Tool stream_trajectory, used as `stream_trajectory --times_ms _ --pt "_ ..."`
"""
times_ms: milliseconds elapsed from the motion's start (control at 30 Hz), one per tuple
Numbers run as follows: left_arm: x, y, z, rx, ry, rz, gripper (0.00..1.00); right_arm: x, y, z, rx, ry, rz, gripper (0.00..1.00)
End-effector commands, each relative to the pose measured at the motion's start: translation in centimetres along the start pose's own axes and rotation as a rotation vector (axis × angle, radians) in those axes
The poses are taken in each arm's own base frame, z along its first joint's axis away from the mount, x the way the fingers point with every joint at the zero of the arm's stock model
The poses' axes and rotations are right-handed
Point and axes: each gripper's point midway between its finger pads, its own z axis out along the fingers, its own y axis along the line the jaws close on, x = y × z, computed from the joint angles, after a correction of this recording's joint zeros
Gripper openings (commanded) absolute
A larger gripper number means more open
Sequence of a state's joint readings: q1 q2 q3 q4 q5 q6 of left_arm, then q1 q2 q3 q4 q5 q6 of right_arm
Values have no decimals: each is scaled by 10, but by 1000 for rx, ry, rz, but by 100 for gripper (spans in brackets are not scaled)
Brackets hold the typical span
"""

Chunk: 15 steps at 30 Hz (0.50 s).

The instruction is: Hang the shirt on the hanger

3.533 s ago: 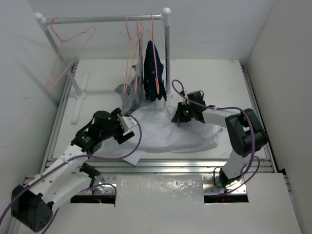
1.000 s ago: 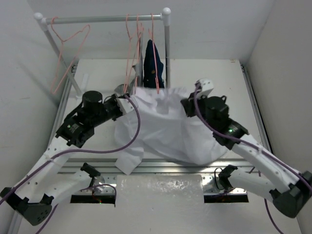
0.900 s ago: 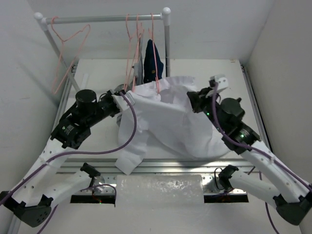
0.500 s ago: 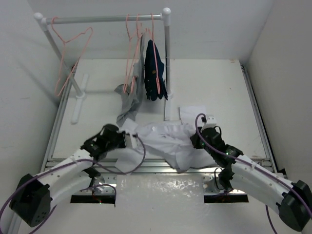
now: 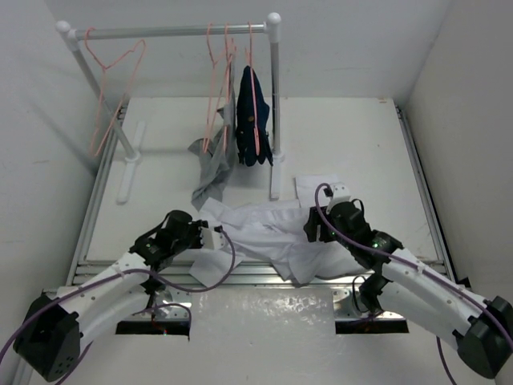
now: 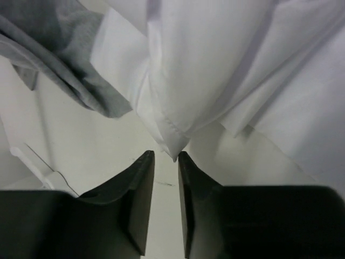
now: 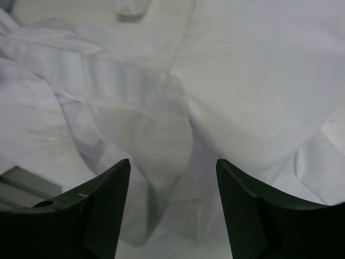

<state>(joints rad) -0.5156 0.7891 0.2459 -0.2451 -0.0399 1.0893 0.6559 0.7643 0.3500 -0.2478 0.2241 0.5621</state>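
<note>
The white shirt [image 5: 264, 231] lies crumpled on the table near its front edge. My left gripper [image 5: 214, 238] sits low at the shirt's left end. In the left wrist view the left gripper [image 6: 166, 155] is open by a narrow gap, with a pointed corner of the shirt [image 6: 215, 65] just at the fingertips and bare table between the jaws. My right gripper [image 5: 314, 228] hovers over the shirt's right part. Seen from the right wrist, that gripper [image 7: 172, 164] is wide open above folds of the shirt [image 7: 259, 81]. An empty pink hanger [image 5: 110, 92] hangs at the rail's left end.
The white tube rail [image 5: 176, 32] spans the back, its post [image 5: 275, 104] just behind the shirt. More pink hangers [image 5: 216, 80] hang on it, one with a navy garment [image 5: 252, 120]. A grey garment [image 5: 210, 172] [image 6: 59, 59] droops beside the shirt's left end.
Both arms came down from holding the shirt spread in the air and laid it on the table. Both grippers, shut on the cloth before, now stand open.
</note>
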Motion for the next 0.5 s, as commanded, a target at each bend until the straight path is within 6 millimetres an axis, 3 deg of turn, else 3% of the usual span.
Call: stream_trajectory --times_ms 0,33,100,200,233,267,367,400,467 --pt "-11 18 -11 -40 -26 -80 27 -39 21 -13 -95 -64 -131 74" --pt "-10 22 -14 -62 -17 -98 34 -46 24 -17 -112 -91 -139 78" --pt "-8 29 -21 -90 2 -121 35 -61 30 -27 -141 -158 -140 84" --pt "-16 43 -35 -108 -2 -173 35 -90 40 -45 -180 -238 -182 84" --pt "-22 41 -39 -79 -24 -207 35 -95 44 -48 -195 -246 -190 84" --pt "-38 60 -52 -107 -76 -227 35 -105 50 -56 -219 -263 -195 84" --pt "-66 69 -72 -78 -183 -322 34 -115 68 -69 -310 -277 -221 83" --pt "-83 87 -91 -107 -250 -343 34 -122 73 -76 -332 -293 -222 83" --pt "-93 92 -111 -96 -289 -389 34 -124 75 -79 -344 -288 -222 83"
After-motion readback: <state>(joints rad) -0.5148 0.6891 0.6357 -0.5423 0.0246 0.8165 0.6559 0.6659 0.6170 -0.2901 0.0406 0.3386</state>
